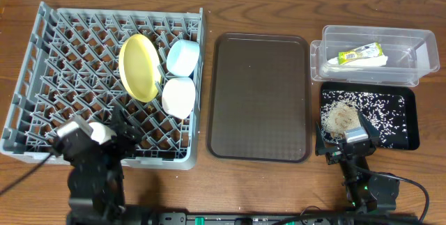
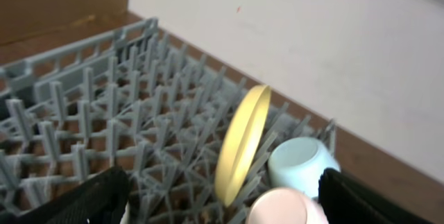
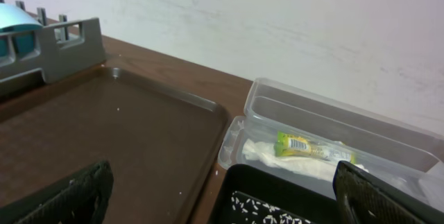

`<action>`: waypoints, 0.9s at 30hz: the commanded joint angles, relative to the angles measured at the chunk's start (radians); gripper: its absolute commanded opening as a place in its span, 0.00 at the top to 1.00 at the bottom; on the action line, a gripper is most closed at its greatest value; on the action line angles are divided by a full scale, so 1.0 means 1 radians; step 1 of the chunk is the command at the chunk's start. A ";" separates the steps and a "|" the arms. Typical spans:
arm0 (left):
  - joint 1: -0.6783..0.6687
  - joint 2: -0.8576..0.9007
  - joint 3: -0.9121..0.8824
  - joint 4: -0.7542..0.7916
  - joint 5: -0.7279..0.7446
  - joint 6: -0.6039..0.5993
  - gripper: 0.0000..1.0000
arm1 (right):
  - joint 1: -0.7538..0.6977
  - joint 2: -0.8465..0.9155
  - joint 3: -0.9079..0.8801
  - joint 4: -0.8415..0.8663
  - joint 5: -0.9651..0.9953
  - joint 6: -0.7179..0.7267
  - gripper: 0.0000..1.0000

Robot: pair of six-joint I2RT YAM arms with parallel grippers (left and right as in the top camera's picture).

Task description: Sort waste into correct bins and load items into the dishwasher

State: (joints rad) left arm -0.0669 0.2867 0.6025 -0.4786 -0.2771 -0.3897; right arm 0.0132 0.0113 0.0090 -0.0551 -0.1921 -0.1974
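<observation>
Because your left gripper hangs spread and empty over the dish rack's near edge, raise it straight up, clear of pegs and white bowl.

You have one grey dish rack, one yellow plate and two bowls: one light-blue bowl and one white bowl. You can also count one brown tray, one clear tub, one black tray, one snack wrapper and one white napkin.
</observation>
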 commanded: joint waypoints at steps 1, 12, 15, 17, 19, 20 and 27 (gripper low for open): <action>0.005 -0.125 -0.117 0.066 0.019 0.003 0.10 | -0.005 -0.005 -0.003 -0.001 0.001 -0.010 0.01; 0.005 -0.285 -0.423 0.306 0.019 0.068 0.10 | -0.005 -0.005 -0.003 -0.001 0.001 -0.010 0.01; 0.005 -0.285 -0.512 0.394 0.019 0.068 0.10 | -0.005 -0.005 -0.003 -0.001 0.001 -0.010 0.01; 0.005 -0.285 -0.573 0.450 0.020 0.066 0.10 | -0.005 -0.005 -0.003 -0.001 0.001 -0.010 0.01; 0.005 -0.285 -0.599 0.437 0.023 0.066 0.10 | -0.005 -0.005 -0.003 -0.001 0.001 -0.010 0.01; 0.005 -0.285 -0.599 0.430 0.023 0.066 0.10 | -0.005 -0.005 -0.003 -0.001 0.001 -0.010 0.01; 0.005 -0.283 -0.599 0.431 0.023 0.066 0.10 | -0.005 -0.005 -0.003 -0.001 0.001 -0.010 0.01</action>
State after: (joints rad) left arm -0.0669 0.0109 0.0299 -0.0235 -0.2527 -0.3389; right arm 0.0132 0.0120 0.0078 -0.0544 -0.1898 -0.1974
